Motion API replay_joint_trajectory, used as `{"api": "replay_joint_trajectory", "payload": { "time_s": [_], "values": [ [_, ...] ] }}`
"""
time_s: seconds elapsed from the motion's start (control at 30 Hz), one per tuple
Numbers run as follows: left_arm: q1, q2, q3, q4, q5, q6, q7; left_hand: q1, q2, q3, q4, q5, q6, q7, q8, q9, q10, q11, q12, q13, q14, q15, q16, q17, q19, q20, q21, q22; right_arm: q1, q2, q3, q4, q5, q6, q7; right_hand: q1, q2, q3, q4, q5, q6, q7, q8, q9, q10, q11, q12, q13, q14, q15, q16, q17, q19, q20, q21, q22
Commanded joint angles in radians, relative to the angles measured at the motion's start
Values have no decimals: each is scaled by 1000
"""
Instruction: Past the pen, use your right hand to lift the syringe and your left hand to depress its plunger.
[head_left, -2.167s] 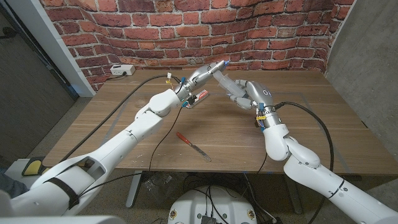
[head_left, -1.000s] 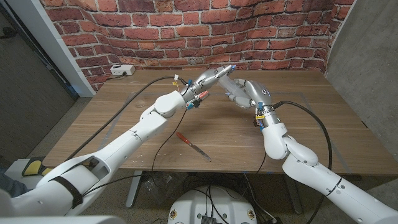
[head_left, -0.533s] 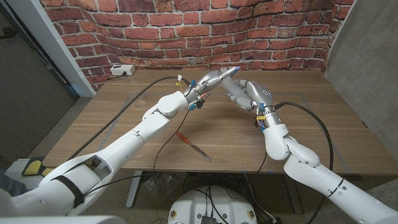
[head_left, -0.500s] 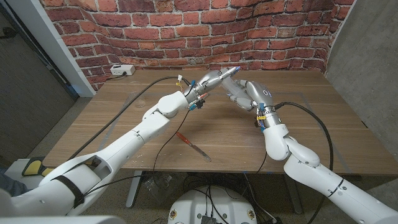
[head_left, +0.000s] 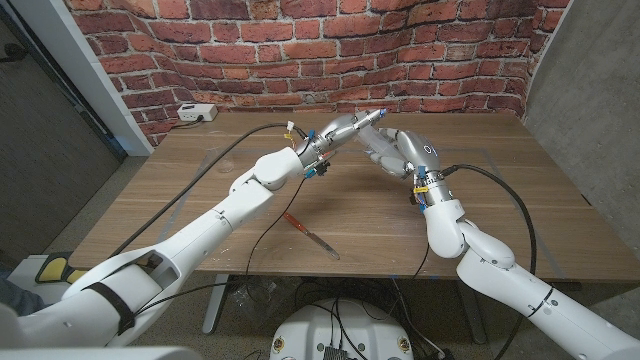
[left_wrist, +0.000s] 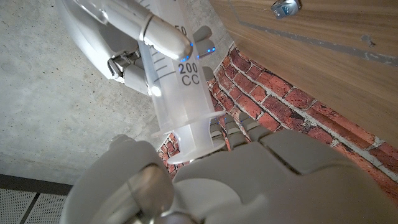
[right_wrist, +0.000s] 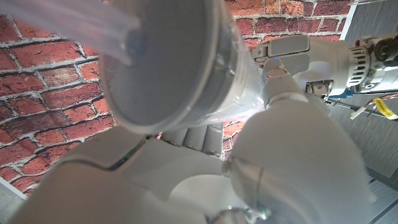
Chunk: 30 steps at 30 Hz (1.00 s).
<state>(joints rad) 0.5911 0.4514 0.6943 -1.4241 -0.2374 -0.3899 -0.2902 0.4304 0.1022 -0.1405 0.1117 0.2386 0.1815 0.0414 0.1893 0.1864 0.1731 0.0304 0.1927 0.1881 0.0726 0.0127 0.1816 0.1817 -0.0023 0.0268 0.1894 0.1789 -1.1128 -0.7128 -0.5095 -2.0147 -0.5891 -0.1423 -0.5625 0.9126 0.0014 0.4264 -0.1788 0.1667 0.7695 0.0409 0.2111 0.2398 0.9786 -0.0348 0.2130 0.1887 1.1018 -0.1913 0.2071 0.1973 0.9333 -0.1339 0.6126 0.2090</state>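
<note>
Right hand (head_left: 392, 150) grips the syringe (left_wrist: 180, 93) aloft beyond the pen (head_left: 310, 235), barrel steadied so the left hand (head_left: 345, 127) pressing its plunger end can drive straight in.

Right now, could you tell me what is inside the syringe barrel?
The syringe barrel is translucent and marked 200 CC; the plunger sits almost fully in against the left hand. Whether liquid remains cannot be seen; the right hand covers much of it.

A white power strip (head_left: 196, 112) lies at the wooden table's (head_left: 500, 190) far-left corner — red brick wall (head_left: 300, 50) behind.
</note>
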Motion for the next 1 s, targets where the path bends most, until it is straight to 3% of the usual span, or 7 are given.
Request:
{"api": "replay_joint_trajectory", "payload": {
  "time_s": [0.03,0.3,0.83,0.93,1.0],
  "values": [
    [5,7,-12,-8,-2,-3,14,3,7,-10,2,4,-3,-6,4,1,-2,1,5,2,-3,3,3,1,-8,2,6,2,-2,0,4,3,0,-8,-3,162,172,79,72,5,154,-143,6,3,69,-64,-1,5,-1,-34,6,5,2,-82,10,2],
    [10,13,-20,-15,-7,-5,18,4,8,-11,2,4,-2,-6,5,1,-4,1,5,2,-3,4,4,1,-10,3,6,2,-1,-1,5,6,1,-11,-4,164,173,79,71,5,155,-140,5,3,69,-53,-2,5,7,-36,9,5,6,-82,17,1],
    [23,25,-46,-20,-29,-11,33,5,9,-13,2,5,0,-5,6,2,-1,-2,7,2,-3,3,4,1,-10,2,8,2,-4,-6,7,3,2,-18,-2,167,172,80,68,5,157,-141,5,4,70,-64,-1,6,11,-35,9,5,6,-83,27,0],
    [26,28,-51,-21,-31,-14,36,5,9,-14,2,5,0,-5,7,2,-2,-1,7,2,-2,4,5,1,-11,3,8,2,-3,-6,6,3,2,-20,0,167,172,80,69,5,156,-141,4,4,70,-54,-1,6,11,-35,9,5,4,-83,31,-1],
    [29,30,-54,-22,-34,-15,39,5,9,-14,2,5,0,-5,7,1,-2,0,7,2,-2,3,5,1,-11,3,8,2,-1,-7,5,3,1,-20,3,166,173,79,70,5,157,-142,4,5,68,-65,-2,7,11,-34,9,5,4,-83,33,-1]
  ]
}}
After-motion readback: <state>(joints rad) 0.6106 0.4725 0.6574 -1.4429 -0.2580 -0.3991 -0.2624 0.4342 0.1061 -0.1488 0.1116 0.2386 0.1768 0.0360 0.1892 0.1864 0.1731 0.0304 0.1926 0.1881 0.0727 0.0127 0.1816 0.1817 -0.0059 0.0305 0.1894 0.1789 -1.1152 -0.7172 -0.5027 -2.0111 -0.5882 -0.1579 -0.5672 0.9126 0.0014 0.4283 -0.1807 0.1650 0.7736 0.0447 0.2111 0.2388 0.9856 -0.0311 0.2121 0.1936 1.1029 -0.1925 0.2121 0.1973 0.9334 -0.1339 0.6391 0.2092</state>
